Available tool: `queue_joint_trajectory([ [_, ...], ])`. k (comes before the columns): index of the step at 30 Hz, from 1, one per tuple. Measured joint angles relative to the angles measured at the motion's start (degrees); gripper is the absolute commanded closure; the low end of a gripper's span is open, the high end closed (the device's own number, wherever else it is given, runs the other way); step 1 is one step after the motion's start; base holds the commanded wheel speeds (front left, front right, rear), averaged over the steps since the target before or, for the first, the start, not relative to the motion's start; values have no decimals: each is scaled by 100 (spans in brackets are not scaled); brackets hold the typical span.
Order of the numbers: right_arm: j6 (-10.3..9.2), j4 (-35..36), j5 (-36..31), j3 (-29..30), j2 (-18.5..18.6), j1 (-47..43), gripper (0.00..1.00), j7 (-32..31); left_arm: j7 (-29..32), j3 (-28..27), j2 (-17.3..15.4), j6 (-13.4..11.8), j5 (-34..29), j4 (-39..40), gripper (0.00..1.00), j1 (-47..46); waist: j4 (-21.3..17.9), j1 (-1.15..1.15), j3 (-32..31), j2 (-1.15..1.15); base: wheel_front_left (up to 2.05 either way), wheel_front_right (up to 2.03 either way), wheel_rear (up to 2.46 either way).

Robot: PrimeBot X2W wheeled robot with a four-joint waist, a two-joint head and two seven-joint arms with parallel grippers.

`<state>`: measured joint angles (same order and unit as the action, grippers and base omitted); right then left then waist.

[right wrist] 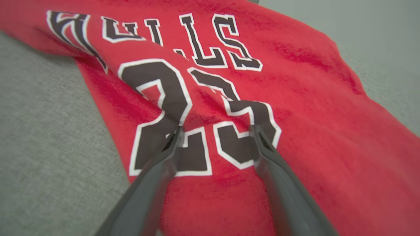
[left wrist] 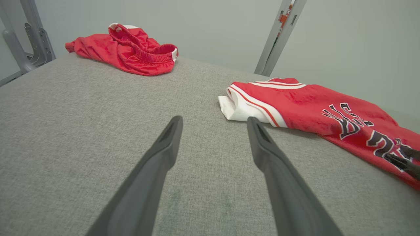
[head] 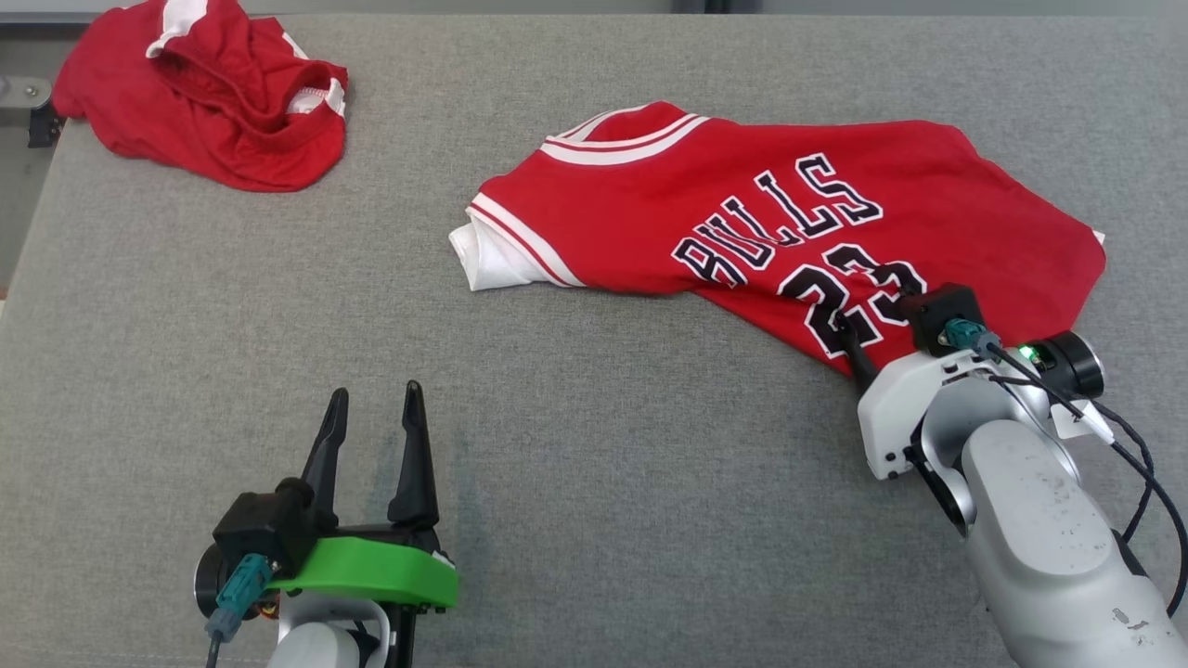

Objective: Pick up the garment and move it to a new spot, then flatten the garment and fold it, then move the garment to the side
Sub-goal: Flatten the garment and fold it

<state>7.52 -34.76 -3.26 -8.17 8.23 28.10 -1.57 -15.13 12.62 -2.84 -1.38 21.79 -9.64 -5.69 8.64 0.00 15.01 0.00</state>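
Jersey [head: 789, 223] beneath spread R gripper [right wrist: 216, 128]; L gripper [head: 375, 390] spread, well apart.

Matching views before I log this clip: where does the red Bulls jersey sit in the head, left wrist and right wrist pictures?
Head view: the jersey lies centre to right on the grey table.
Left wrist view: jersey at the right, beyond the open left tool.
Right wrist view: jersey under the open right tool, spanning most of the picture.
Shared landmark: its black 23 print.
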Motion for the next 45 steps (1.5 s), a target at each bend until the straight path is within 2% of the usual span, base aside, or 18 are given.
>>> queue_joint_trajectory([
  [6, -1, 9, -34, -170, 123, 92, 0, -400, 0, 8, 0, -22, 20, 21, 0, -41, 50, 0, 123, 0, 0, 0, 0],
  [7, -1, 9, 13, -240, 149, 115, 33, -446, 0, 16, 0, -22, 20, 23, 0, -48, 51, 0, 136, 0, 0, 0, 0],
  [9, -1, 14, 115, -365, 202, 161, 87, -499, 0, 31, 0, -23, 23, 23, 0, -58, 53, 0, 155, 0, 0, 0, 0],
  [10, -1, 30, 163, -403, 226, 174, 100, -515, 0, 33, 0, -23, 29, 21, 0, -66, 54, 0, 162, 0, 0, 0, 0],
  [19, 0, 399, 256, -627, 386, 458, 100, -397, 0, 23, 0, -41, 35, 5, 0, -90, 53, 0, 121, 0, 0, 0, 0],
  [25, 1, 538, 149, -958, 536, 1225, 100, -444, 0, 104, 0, -47, 37, 38, 0, -114, 151, 0, 147, 0, 0, 0, 0],
  [29, 1, 175, 187, -1185, 603, 1829, 100, -483, 1, 191, 0, -48, 83, 73, 0, -175, 270, 0, 202, 0, 0, 0, 0],
  [34, 0, -623, 197, -1254, 522, 2451, 100, -356, 0, 257, 0, -65, 116, 86, 0, -240, 442, 0, 287, 0, 0, 0, 0],
  [35, 1, -747, 194, -1252, 486, 2527, 96, -299, 0, 263, 0, -67, 130, 86, 0, -241, 464, 0, 299, 0, 0, 0, 0],
  [36, 1, -899, 157, -1248, 436, 2631, 73, -221, 0, 267, 0, -74, 133, 87, 0, -243, 488, 0, 315, 0, 0, 0, 0],
  [38, 1, -1122, 18, -1172, 331, 2814, 0, -65, 0, 269, 0, -94, 134, 90, 0, -247, 504, 0, 342, 0, 0, 0, 0],
  [45, 2, -1695, -18, -1074, -81, 2976, 0, 483, 0, 225, 0, -116, 66, 98, 0, -252, 372, 0, 269, 0, 0, 0, 0],
])
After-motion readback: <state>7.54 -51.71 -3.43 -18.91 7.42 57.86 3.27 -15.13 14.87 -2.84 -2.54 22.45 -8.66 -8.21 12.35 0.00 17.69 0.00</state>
